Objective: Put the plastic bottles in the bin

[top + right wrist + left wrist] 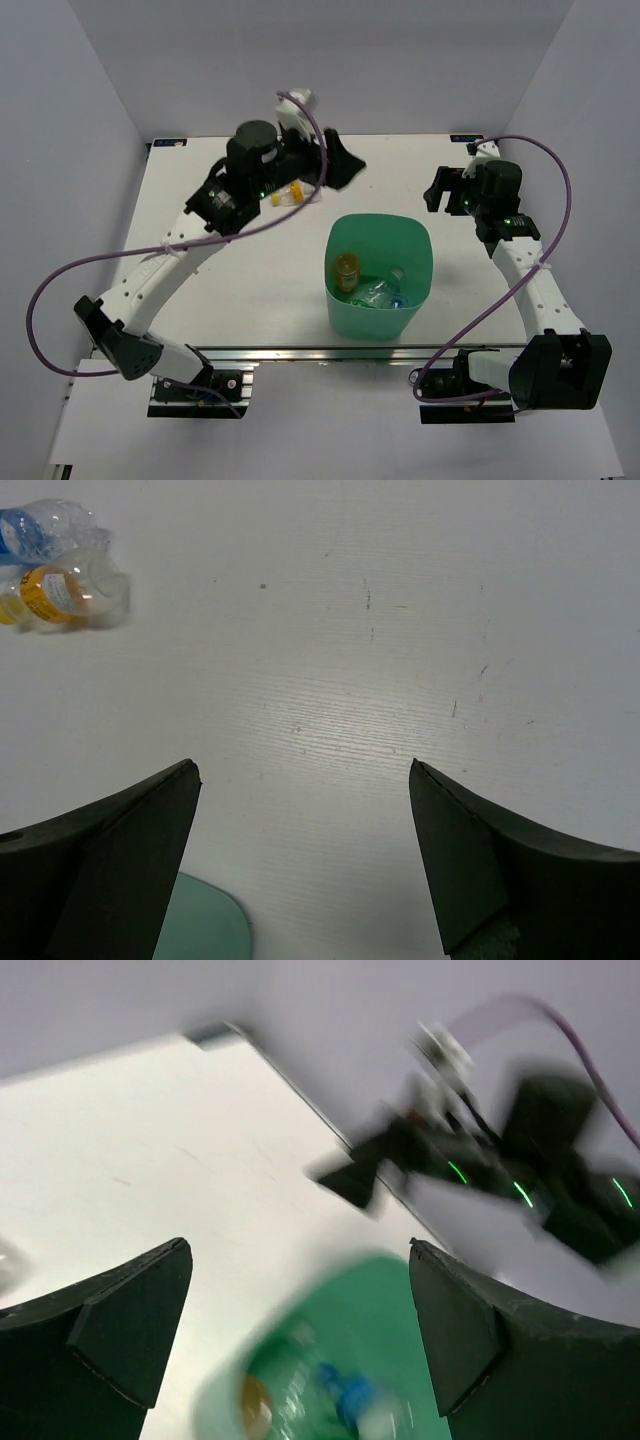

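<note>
Left end effector (300, 1250) hangs wide open and empty beyond the rounded mint-green plastic bin (375, 322), which holds several small plastic bottles (385, 292). Two more clear bottles (65, 590) lie side by side on the white tabletop (250, 270); best straddle one across its middle before closing.

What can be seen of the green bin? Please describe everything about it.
The bin is a mint-green tub of smooth plastic, with a rounded-square rim and walls tapering downward. It stands upright and open on the white table, near its front edge. Inside are an orange bottle and clear bottles with blue parts. Nothing grips it.
</note>
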Robot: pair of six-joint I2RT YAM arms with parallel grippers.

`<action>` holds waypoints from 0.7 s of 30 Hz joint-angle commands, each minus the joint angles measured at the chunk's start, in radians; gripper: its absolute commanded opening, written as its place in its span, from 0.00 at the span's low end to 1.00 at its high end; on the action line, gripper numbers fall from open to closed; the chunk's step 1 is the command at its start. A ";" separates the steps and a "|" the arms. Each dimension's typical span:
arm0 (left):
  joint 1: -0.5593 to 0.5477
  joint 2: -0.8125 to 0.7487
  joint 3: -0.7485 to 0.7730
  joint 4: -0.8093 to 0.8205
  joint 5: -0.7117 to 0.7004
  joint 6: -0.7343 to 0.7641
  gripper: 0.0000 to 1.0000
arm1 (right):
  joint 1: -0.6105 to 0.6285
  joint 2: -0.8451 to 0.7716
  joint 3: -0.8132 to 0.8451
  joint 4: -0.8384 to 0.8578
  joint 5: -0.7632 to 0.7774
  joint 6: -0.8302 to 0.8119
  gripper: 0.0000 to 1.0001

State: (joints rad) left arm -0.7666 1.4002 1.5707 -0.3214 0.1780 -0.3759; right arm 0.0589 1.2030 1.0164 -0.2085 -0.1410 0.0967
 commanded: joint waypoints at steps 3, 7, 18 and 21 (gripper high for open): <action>0.290 0.175 0.178 -0.133 -0.257 -0.171 0.98 | -0.004 -0.008 0.002 0.029 0.021 -0.014 0.89; 0.380 0.345 0.239 -0.226 -0.366 -0.363 0.98 | -0.004 -0.003 0.004 0.027 0.046 -0.014 0.89; 0.426 0.643 0.247 -0.238 -0.531 -0.943 0.98 | -0.004 0.029 0.011 0.018 0.075 -0.018 0.89; 0.426 0.684 0.221 -0.217 -0.537 -1.029 0.98 | -0.004 0.038 0.016 0.009 0.096 -0.023 0.89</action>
State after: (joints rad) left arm -0.3359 2.1216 1.8046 -0.5594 -0.3065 -1.2221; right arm 0.0589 1.2358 1.0164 -0.2108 -0.0811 0.0929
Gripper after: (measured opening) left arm 0.983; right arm 0.895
